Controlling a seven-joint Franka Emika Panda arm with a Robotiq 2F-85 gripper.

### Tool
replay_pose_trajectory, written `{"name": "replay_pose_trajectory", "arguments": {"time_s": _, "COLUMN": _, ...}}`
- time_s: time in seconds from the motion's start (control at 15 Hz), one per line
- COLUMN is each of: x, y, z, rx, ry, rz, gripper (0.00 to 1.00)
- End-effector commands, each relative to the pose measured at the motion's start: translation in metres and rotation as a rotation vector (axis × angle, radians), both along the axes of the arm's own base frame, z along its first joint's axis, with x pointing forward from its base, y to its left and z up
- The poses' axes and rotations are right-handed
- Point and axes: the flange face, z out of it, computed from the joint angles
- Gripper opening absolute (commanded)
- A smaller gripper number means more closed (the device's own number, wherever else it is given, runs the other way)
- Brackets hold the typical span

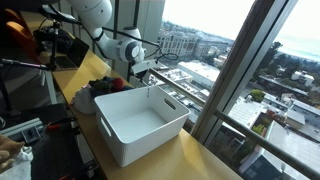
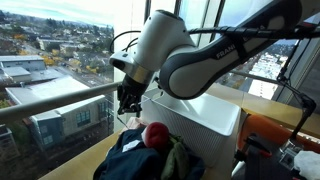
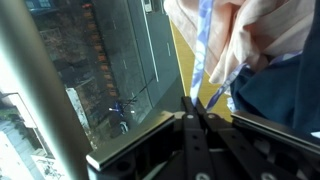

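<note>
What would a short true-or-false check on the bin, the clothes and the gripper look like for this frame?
1. The white bin is empty inside. True.
2. The gripper is wide open. False: its fingers are shut together.
3. The clothes pile lies inside the bin. False: it lies on the table beside the bin.
4. A red thing sits on top of the clothes pile. True.
5. The table stands against a blank wall. False: it stands by a window that looks over city buildings.
</note>
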Motion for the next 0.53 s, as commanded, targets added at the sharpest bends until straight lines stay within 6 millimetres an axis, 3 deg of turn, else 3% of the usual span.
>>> {"name": "replay_pose_trajectory", "arguments": {"time_s": 0.0, "x": 0.0052, "y": 0.0031, "z": -0.0018, "rx": 0.049, "ry": -0.038, "rz": 0.028, "gripper": 0.0}}
{"name": "replay_pose_trajectory", "arguments": {"time_s": 0.47, "x": 0.0026, "y": 0.0114, "z": -0.0053, "rx": 0.074, "ry": -0.058, "rz": 0.108, "gripper": 0.0}}
